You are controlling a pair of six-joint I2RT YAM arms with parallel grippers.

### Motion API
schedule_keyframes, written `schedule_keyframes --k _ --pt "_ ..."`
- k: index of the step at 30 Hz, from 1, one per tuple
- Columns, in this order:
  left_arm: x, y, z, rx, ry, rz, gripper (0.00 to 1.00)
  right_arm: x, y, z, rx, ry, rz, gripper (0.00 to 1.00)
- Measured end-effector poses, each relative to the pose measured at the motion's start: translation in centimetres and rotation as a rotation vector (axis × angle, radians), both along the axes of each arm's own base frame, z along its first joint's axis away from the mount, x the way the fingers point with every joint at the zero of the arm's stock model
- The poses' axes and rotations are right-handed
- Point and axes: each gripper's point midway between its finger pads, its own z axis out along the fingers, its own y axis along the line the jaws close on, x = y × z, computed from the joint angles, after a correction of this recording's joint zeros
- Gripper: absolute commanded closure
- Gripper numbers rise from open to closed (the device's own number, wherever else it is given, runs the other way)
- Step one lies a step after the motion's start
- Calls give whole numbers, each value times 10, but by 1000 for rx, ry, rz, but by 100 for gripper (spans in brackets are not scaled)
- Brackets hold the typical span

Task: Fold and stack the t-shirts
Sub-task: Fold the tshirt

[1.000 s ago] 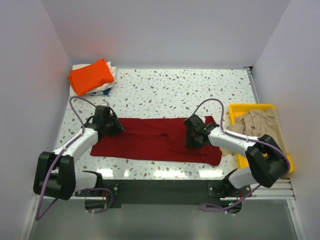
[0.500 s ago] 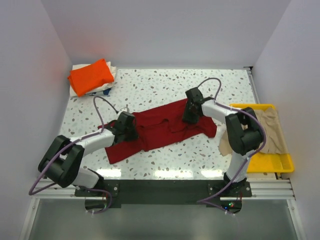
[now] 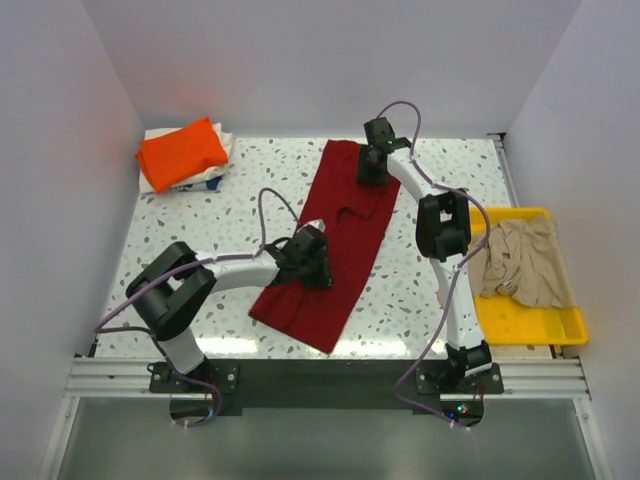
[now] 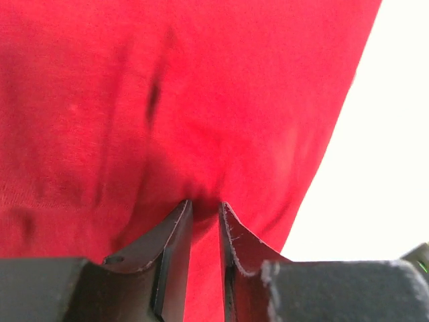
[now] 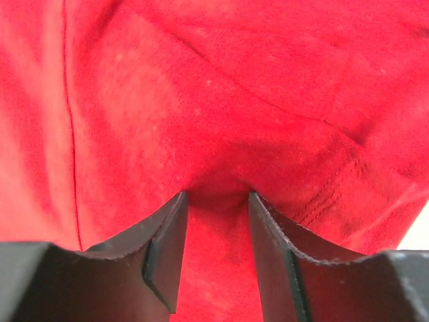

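- Dark red shirt (image 3: 350, 240): lies spread on the table (image 3: 270, 180). Its long axis runs on a slant from the far side, right of centre, to the near side, left of centre.
- Right gripper (image 3: 369, 176): sits on the far end of that shirt. In the wrist view its jaws stand partly apart with the red cloth lying beneath and between them. It appears to be pressed on the cloth, though this close view does not show how firmly.
- Left gripper (image 3: 308, 262): sits at the shirt's left edge, about midway along its length. Its jaws are nearly together and rest on the red cloth.
- Governing relation: both grippers lie on the shirt's long axis, with the right at the far end and the left nearer the bases. The near hem extends past the left gripper toward the bases, so the left arm is the nearer one for any fold of that end.
- Orange shirt (image 3: 182, 152): lies folded in the far left corner, on top of a whitish shirt (image 3: 226, 148) and well apart from both grippers.
- Beige shirt (image 3: 520, 262): lies crumpled in the yellow tray (image 3: 525, 325) at the right, not yet folded.
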Motion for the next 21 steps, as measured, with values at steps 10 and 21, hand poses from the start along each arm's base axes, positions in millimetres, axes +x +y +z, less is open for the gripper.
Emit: schedule_keyframes --k 10,21 --pt "2 -50 26 -106 -13 -139 55 24 -3 7 -31 -42 100 32" --pt "0 2 47 76 -126 -155 64 -1 -15 56 16 -61 65 34"
